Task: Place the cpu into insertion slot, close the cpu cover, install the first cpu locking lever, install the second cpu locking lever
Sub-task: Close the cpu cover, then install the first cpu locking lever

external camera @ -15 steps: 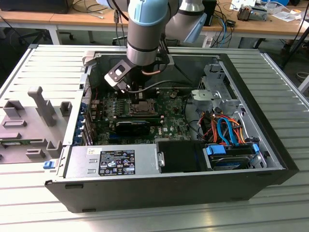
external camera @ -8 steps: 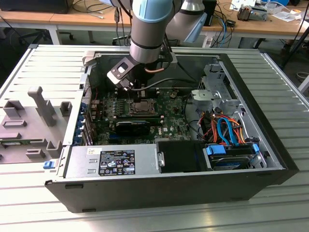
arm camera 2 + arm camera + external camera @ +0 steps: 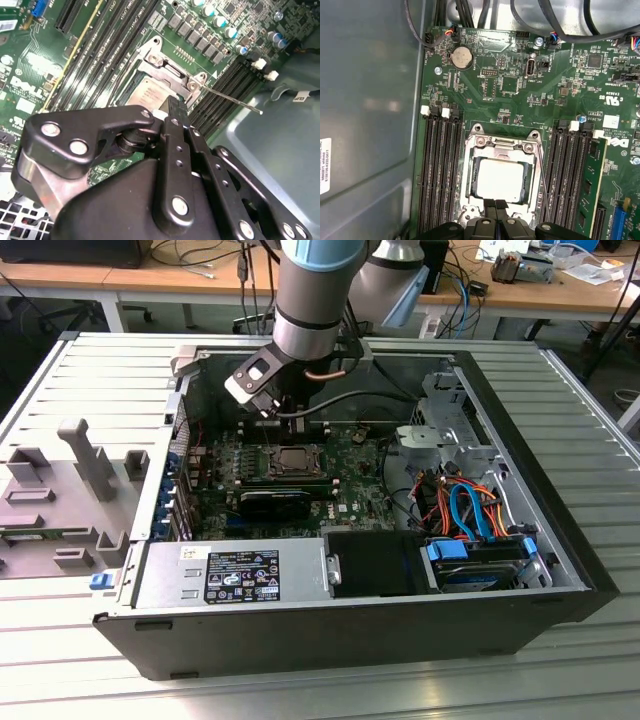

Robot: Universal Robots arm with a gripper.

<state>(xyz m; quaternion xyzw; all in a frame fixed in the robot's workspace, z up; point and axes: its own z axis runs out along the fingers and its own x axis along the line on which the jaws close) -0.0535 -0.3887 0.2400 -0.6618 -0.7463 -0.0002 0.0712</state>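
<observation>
Tool (image 3: 495, 209) (closed) above seated cpu (image 3: 499, 180); ribbed metal table (image 3: 300, 692), desks (image 3: 100, 280) behind.

We find a black rectangular label (image 3: 243, 575) with white print on the silver metal power supply box (image 3: 300, 575) at the near side of the scene, its lines beyond our reading. In the first wrist view the green motherboard (image 3: 520, 90) carries white silk-screened logo lettering (image 3: 615, 142) and a small white sticker (image 3: 611, 121), and a white paper sticker (image 3: 324, 165) with dark print stands on the grey metal case wall (image 3: 370, 100).
</observation>
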